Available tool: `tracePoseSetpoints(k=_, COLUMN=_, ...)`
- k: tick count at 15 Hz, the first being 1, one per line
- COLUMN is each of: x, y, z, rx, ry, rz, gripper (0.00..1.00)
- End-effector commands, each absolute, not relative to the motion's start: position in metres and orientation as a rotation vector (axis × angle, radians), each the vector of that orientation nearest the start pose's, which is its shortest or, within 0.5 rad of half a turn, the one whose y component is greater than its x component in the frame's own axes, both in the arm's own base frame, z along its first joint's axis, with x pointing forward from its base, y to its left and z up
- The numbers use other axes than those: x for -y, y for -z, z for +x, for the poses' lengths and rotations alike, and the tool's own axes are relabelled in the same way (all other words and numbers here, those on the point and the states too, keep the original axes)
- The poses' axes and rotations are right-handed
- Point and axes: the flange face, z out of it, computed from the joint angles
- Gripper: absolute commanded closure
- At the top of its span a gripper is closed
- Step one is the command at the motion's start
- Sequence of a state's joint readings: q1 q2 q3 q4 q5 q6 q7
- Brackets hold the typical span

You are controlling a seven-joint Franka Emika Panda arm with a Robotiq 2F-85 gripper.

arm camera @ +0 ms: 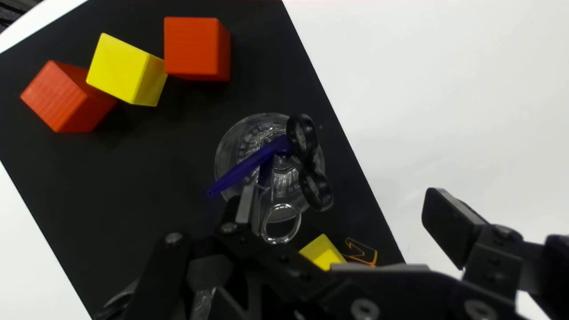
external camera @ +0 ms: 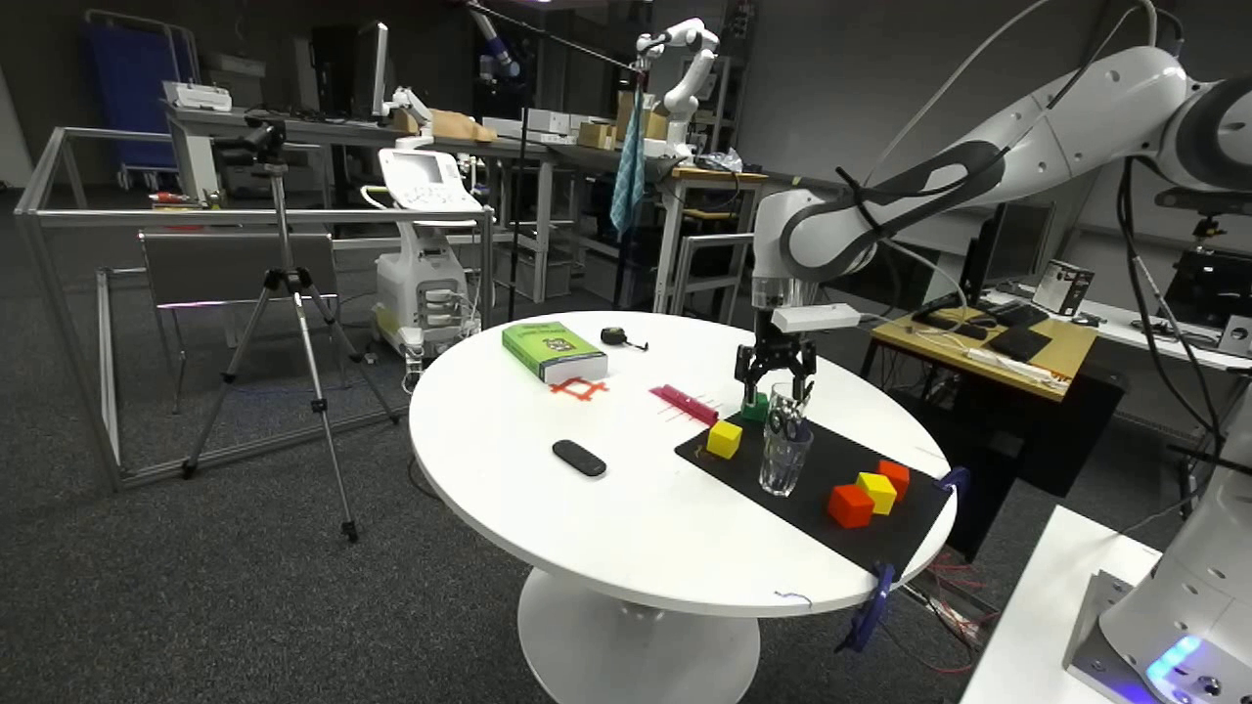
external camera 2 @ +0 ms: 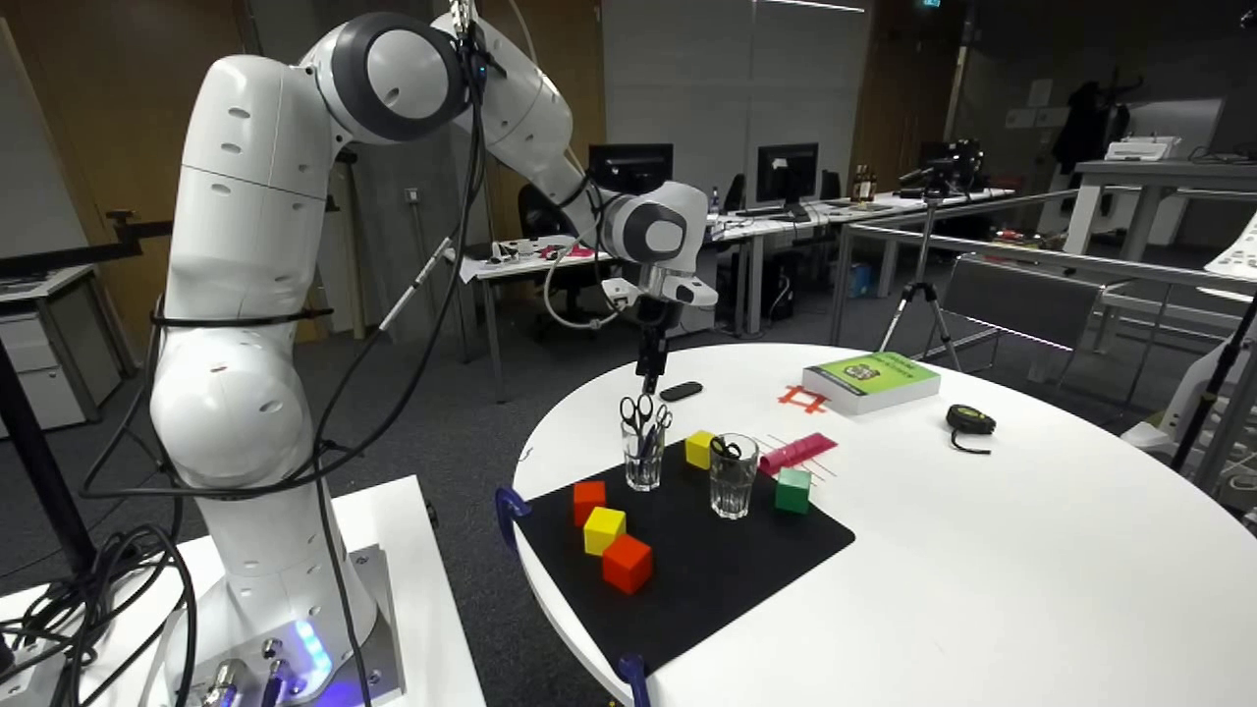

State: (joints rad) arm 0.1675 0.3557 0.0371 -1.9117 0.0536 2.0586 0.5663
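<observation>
Across the round white table [external camera 2: 1021, 579], going L to R: far left, the white arm [external camera 2: 250, 177] stands on its own bench [external camera 2: 432, 609] & arches over toward the tabletop. Then a blue clamp [external camera 2: 509, 513] on the table edge, at the side of a blk mat [external camera 2: 717, 570]; 2nd clamp [external camera 2: 634, 676] at its nr corner. On the mat, a tight row: red cube [external camera 2: 588, 499], yellow cube [external camera 2: 604, 531], another red cube [external camera 2: 627, 564]. Next comes the gripper [external camera 2: 648, 385], fingers down, jaws spread wide, hanging nr the top of a clear glass [external camera 2: 643, 471]. That glass is upright on the mat, nr the row; in it, as the wrist view shows, are blk-handled scissors [arm camera: 308, 162], a purple pen-like stick [arm camera: 249, 169] & a grey ring-handled tool [arm camera: 267, 215]. One finger looks v. close to the grey tool; can't tell if they touch. A bit further R, off the mat, lies a blk remote [external camera 2: 681, 391]; then, on the mat, a lone yellow cube [external camera 2: 698, 450], a 2nd glass [external camera 2: 732, 491], upright w/ more scissors [external camera 2: 723, 448] in it, & just beside that a green cube [external camera 2: 792, 491]. Past the mat edge: a magenta strip [external camera 2: 797, 452] w/ thin lines sticking out, a red lattice [external camera 2: 792, 395], a thick green-covered book [external camera 2: 869, 381] lying flat &, far R, a blk tape measure [external camera 2: 970, 420] w/ a strap trailing on the tabletop.
</observation>
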Motion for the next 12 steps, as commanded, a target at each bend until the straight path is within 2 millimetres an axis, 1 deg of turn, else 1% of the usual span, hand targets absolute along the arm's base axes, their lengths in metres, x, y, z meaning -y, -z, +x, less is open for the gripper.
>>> tracePoseSetpoints(k=1, x=-0.125, y=-0.3, z=0.577, rx=-0.594, ry=-0.396, rz=-3.127, gripper=0.0)
tracePoseSetpoints(k=9, x=-0.118, y=-0.285, z=0.579, rx=-0.557, ry=-0.429, rz=-3.198, gripper=0.0)
tracePoseSetpoints(k=12, x=-0.114, y=-0.274, z=0.581, rx=-0.554, ry=-0.451, rz=-3.205, gripper=0.0)
